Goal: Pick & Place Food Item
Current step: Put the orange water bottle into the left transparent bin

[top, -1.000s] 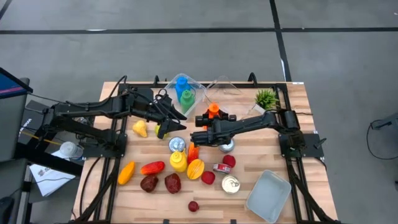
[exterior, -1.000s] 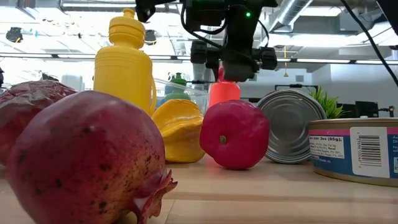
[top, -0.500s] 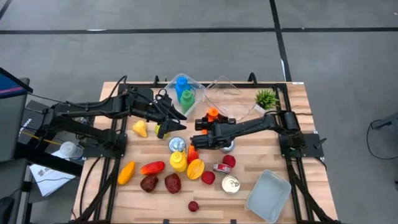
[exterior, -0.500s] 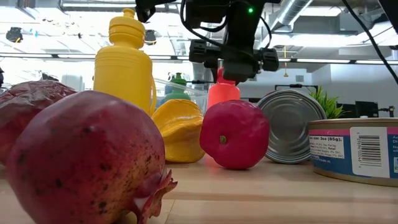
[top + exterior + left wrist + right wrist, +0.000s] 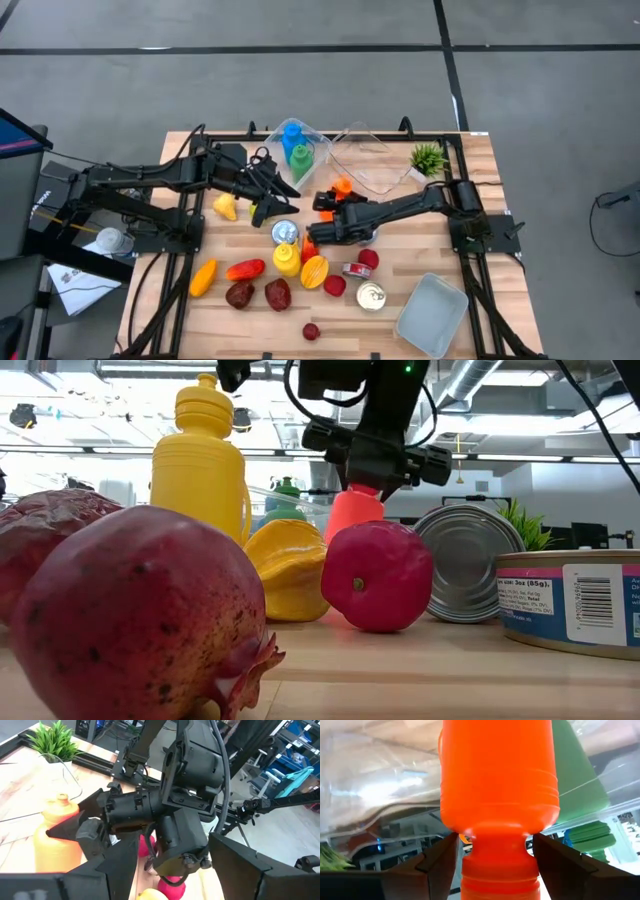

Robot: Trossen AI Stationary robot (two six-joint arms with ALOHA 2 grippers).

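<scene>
While the left gripper (image 5: 268, 186) waits with jaws parted and empty beside the clear bin (image 5: 300, 150), the right gripper (image 5: 318, 222) straddles the orange bottle (image 5: 497, 790) mid-table, jaws not clamped; it should centre on the neck before squeezing.

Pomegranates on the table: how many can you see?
2. One pomegranate lies near the table's front edge, left of centre; the other lies right beside it. The arms cover some of the table, so more may be hidden.

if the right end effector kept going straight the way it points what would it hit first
Most likely the orange bottle: it stands between the right end effector fingers, filling the wrist view. Depth is unclear, but the clear container with the green bottle seems to lie behind it.
</scene>
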